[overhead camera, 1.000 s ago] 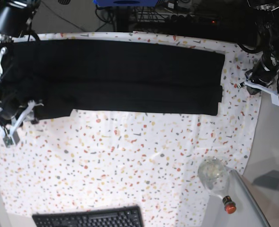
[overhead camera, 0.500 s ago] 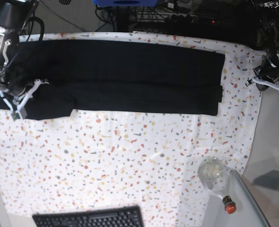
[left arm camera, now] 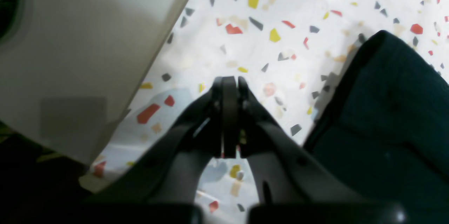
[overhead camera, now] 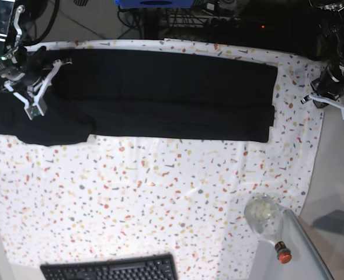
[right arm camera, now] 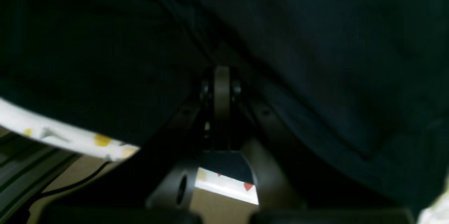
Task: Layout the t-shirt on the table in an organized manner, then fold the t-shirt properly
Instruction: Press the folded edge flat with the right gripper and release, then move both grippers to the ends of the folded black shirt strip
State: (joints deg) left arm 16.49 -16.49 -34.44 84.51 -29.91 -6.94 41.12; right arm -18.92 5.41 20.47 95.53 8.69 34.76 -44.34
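Lying across the far half of the table, the shirt is seen as a long black band, folded lengthwise, its one end reaching close to the table's edge near the left gripper. At the other end a wider flap of cloth is spread toward the near side. The right gripper is seen over that end, its jaws pressed together; in the right wrist view dark cloth fills the frame around them, but whether any is pinched cannot be told. The left gripper is held just off the shirt's end, above the speckled cloth, jaws pressed together on nothing. A keyboard lies at the near edge.
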